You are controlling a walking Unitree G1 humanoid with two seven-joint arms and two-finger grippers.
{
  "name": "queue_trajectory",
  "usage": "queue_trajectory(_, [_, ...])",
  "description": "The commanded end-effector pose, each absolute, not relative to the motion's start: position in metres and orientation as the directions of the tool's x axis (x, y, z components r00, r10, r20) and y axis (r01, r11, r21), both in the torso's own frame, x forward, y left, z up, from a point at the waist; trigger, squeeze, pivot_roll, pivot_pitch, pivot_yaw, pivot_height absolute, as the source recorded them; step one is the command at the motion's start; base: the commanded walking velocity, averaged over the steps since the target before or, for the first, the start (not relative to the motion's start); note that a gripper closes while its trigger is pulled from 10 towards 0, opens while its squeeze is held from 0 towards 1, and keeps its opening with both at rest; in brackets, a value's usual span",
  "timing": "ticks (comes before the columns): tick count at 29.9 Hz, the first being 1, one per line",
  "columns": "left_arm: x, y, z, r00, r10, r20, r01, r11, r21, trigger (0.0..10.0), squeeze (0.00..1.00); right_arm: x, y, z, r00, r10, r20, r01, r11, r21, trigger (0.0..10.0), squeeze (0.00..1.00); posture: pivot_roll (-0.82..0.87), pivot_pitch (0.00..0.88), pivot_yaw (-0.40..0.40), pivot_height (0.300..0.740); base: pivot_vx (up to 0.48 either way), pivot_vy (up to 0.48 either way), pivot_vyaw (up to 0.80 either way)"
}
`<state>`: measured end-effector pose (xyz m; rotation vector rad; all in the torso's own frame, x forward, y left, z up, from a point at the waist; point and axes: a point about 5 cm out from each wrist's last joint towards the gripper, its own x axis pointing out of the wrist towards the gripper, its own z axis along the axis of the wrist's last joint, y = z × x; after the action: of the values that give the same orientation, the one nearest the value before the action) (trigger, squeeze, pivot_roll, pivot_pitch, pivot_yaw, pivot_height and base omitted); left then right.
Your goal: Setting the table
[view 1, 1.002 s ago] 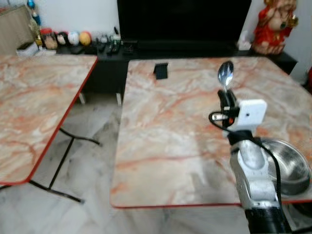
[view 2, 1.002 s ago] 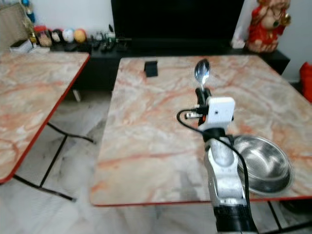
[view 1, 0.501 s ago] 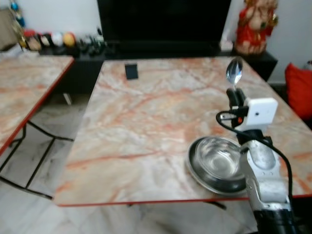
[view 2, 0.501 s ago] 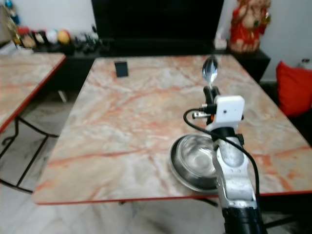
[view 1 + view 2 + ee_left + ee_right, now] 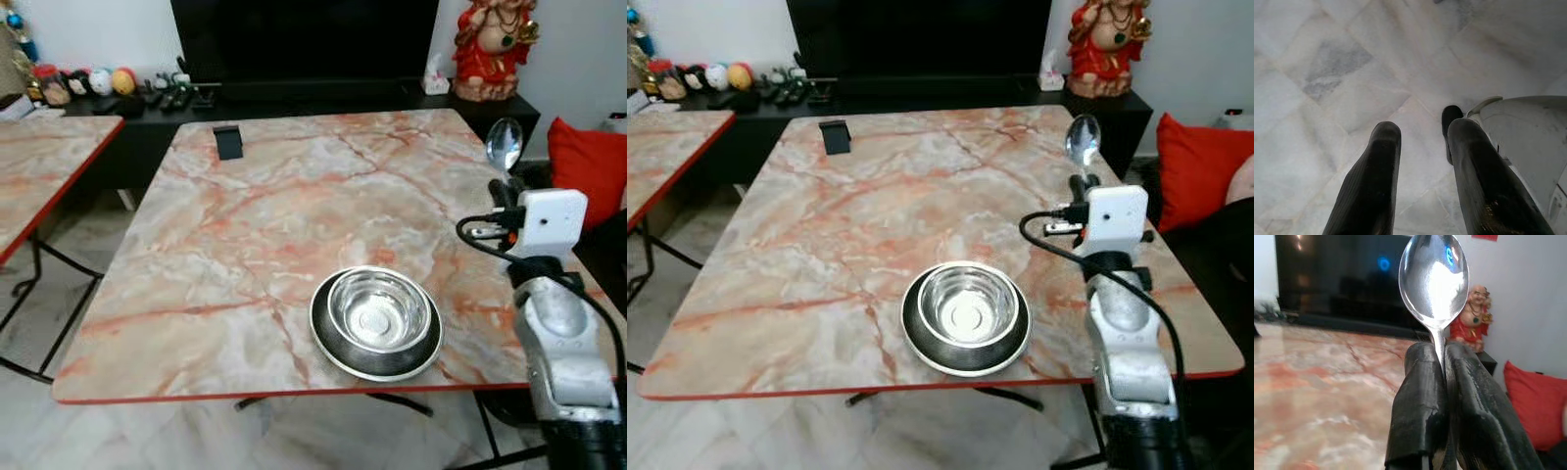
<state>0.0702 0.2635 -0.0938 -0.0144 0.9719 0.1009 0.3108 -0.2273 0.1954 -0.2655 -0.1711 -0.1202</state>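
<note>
My right gripper [image 5: 1442, 382] is shut on the handle of a silver spoon [image 5: 1434, 279], held upright with its bowl on top. In the eye views the spoon [image 5: 504, 145] rises above the right gripper [image 5: 501, 192] near the right edge of the marble table [image 5: 265, 206]. A steel bowl [image 5: 377, 311] sits inside a dark-rimmed plate [image 5: 331, 350] near the table's front edge, to the left of my right arm. My left gripper [image 5: 1420, 147] hangs over the pale floor tiles, its fingers a little apart with nothing between them.
A small black object [image 5: 227, 142] stands at the table's far left corner. A second marble table [image 5: 44, 171] lies to the left. Behind are a black TV unit [image 5: 304, 44], a red figurine [image 5: 487, 44] and a red cushion [image 5: 586, 162] at the right.
The camera has swung to the right, so the table, bowl and plate have shifted left in view. The right gripper still holds the spoon upright.
</note>
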Motion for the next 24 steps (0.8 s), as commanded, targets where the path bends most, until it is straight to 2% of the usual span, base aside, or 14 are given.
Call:
queue_trajectory(1, [0.066,0.267,-0.094,0.541,0.078,-0.838,-0.084,0.996,0.039,10.0,0.0,0.314,-0.237,0.194,0.981,-0.155,0.117,0.182,0.943,-0.279,10.0,0.0,-0.14,0.0,0.049,0.74,0.0,0.0,0.0])
queue_trajectory(4, [0.067,0.267,-0.094,0.542,0.076,-0.837,-0.084,0.996,0.036,10.0,0.0,0.316,-0.247,0.185,0.982,-0.191,0.009,0.188,0.956,-0.226,10.0,0.0,-0.15,0.0,0.051,0.74,0.0,0.0,0.0])
queue_trajectory(6, [0.067,0.267,-0.094,0.543,0.076,-0.837,-0.084,0.996,0.035,10.0,0.0,0.317,-0.246,0.182,0.984,-0.18,-0.017,0.172,0.961,-0.218,10.0,0.0,-0.15,0.0,0.05,0.74,0.0,0.0,0.0])
queue_trajectory(8, [0.068,0.267,-0.094,0.545,0.076,-0.835,-0.089,0.996,0.032,10.0,0.0,0.317,-0.251,0.168,0.975,-0.189,-0.115,0.16,0.961,-0.224,10.0,0.0,-0.14,0.0,0.046,0.74,0.0,0.0,0.0])
queue_trajectory(12, [0.069,0.267,-0.093,0.547,0.077,-0.833,-0.095,0.995,0.03,10.0,0.0,0.317,-0.254,0.159,0.961,-0.206,-0.184,0.173,0.968,-0.179,10.0,0.0,-0.14,0.0,0.045,0.74,0.0,0.0,0.0])
queue_trajectory(24, [0.069,0.268,-0.093,0.547,0.082,-0.833,-0.105,0.994,0.029,10.0,0.0,0.314,-0.236,0.122,0.923,-0.126,-0.362,0.118,0.992,-0.045,10.0,0.0,-0.12,0.0,0.04,0.74,0.0,0.0,0.0])
